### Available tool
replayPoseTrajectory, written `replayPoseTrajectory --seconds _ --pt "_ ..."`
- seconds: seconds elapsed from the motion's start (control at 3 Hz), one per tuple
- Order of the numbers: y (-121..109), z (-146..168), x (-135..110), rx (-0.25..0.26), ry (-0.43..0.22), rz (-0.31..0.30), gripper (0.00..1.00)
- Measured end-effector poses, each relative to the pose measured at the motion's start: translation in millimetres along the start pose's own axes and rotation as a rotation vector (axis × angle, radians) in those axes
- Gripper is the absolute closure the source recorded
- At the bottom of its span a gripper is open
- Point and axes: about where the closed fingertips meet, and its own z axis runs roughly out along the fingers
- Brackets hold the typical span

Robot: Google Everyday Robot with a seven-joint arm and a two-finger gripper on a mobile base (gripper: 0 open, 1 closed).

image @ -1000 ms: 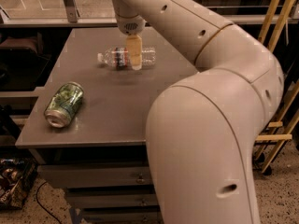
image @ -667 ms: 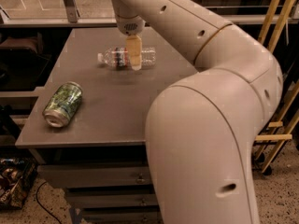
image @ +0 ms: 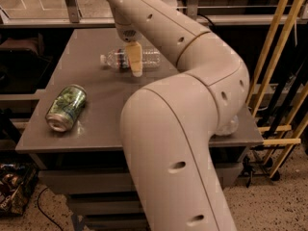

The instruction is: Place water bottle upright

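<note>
The water bottle (image: 149, 57) lies on its side on the grey table (image: 96, 129), towards the back, with its white cap pointing left. It is clear and ribbed, with a dark label band at its middle. My gripper (image: 135, 65) comes down from above at the bottle's middle, and its cream tip stands in front of the label. The large cream arm (image: 173, 143) fills the right and the foreground and hides the table's right half.
A green drink can (image: 66, 108) lies on its side near the table's front left. A clear rounded object (image: 229, 126) peeks out behind the arm at the table's right edge. Yellow poles (image: 279, 66) lean at the right. A dark shelf stands at the left.
My gripper has sunk slightly lower at the bottle's middle. The bottle and the can have not moved.
</note>
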Motion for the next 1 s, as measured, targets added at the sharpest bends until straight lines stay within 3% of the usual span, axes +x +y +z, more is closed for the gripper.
replayPoseTrajectory --seconds 0.33,0.67,1.0 --pt "-9.6 16.5 -16.3 -0.022 0.009 0.008 0.01" --pt "-14.0 24.0 -19.9 -0.036 0.012 0.033 0.23" --pt "-17.6 25.9 -19.9 -0.038 0.015 0.054 0.54"
